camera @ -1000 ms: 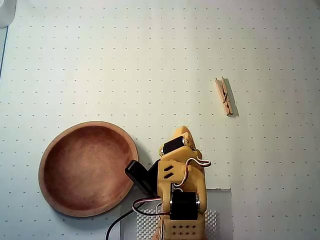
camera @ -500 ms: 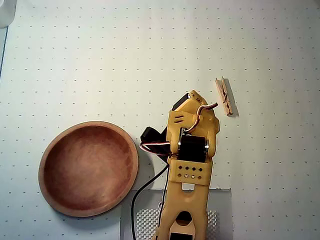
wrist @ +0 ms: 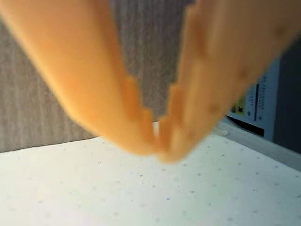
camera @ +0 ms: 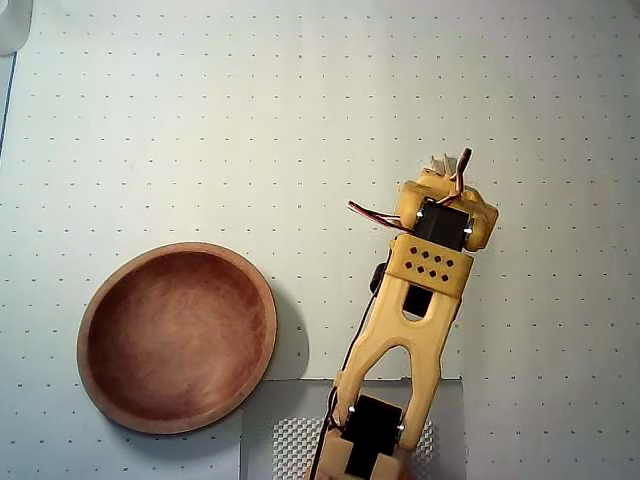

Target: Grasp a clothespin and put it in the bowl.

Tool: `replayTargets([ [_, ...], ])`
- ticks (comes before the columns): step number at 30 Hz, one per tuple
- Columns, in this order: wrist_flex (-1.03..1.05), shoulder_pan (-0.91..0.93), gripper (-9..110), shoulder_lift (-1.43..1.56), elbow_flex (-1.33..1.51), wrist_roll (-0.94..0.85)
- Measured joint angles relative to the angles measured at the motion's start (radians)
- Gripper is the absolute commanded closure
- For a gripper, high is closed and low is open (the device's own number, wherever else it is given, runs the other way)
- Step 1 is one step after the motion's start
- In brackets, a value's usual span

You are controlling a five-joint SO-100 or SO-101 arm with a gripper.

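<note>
In the overhead view the reddish-brown wooden bowl [camera: 92, 312] sits at the lower left of the dotted white mat and is empty. My yellow arm reaches up from the bottom edge, and my gripper [camera: 441, 166] is well to the right of the bowl. The gripper's own pale fingertips poke out at its end. In the wrist view my gripper [wrist: 158, 141] has its two orange fingers almost together, with nothing pinched between the tips above the mat. No clothespin is in sight.
A grey textured patch [camera: 272, 442] lies under the arm's base at the bottom. A white object [camera: 12, 25] sits in the top left corner. In the wrist view a grey wall stands behind the mat, and a box with a label [wrist: 256, 106] is at the right.
</note>
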Motion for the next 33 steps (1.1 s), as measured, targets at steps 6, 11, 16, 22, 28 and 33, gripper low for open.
replayTargets([
  [6, 0.000, 0.040, 104, -0.064, 0.000, -0.209],
  [11, 0.000, 0.021, 104, -0.130, 0.000, -0.304],
  [16, 0.000, 0.072, 104, -0.212, 0.000, -0.330],
  [22, 0.000, 0.089, 104, -0.310, 0.000, -0.337],
  [28, 0.000, 0.084, 104, -0.319, 0.000, -0.408],
  [33, 0.000, 0.084, 104, -0.324, 0.000, -0.479],
])
